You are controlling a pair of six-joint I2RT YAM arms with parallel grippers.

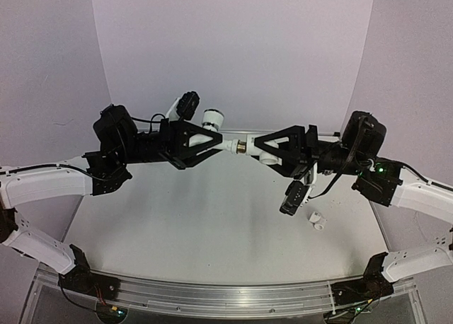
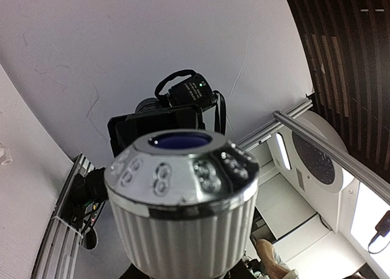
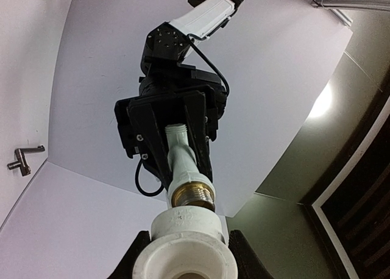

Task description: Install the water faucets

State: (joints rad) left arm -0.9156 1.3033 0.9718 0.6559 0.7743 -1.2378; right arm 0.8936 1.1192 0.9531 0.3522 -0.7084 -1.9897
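Up over the middle of the surface (image 1: 212, 228), left end effector (image 1: 218, 143) is clamped on the tap body (image 1: 213, 118), right end effector (image 1: 260, 148) pinches the fitting (image 1: 269, 157) against its brass thread (image 1: 242, 146), so I'd keep both dead coaxial and twist gently.

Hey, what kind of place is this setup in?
Most likely a robotics lab bench: a white table enclosed by plain flat wall panels, with an aluminium mounting rail along its near edge.

Embossed marks on faucet knob (image 2: 183, 175) rim unreadable; no other text legible.
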